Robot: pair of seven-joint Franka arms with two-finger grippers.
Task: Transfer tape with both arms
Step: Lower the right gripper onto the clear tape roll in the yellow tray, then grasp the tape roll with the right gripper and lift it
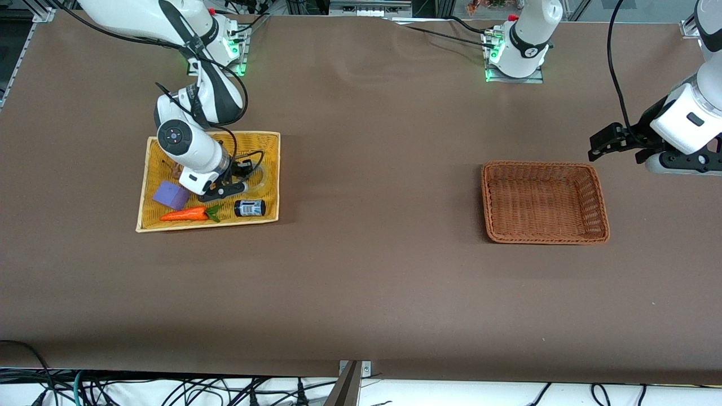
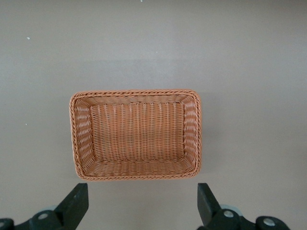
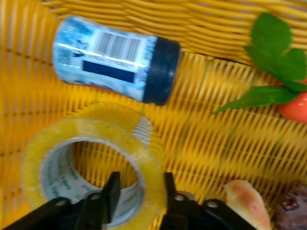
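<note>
The task is barely begun: the tape (image 3: 93,165) lies in the yellow tray (image 1: 269,169), the right tool (image 3: 139,191) closing on its wall. The left tool (image 2: 142,203) waits wide over the surface (image 1: 366,270) beside the empty brown basket (image 1: 544,237).

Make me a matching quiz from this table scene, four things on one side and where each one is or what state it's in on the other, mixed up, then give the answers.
Things:
1. tape
2. brown basket
3. carrot
4. left hand

States:
A. empty, at the left arm's end of the table
B. open, above the table beside the brown basket
C. with its wall between the right hand's closing fingers
D. lying in the yellow basket, next to the purple block

Pairs: 1-C, 2-A, 3-D, 4-B
</note>
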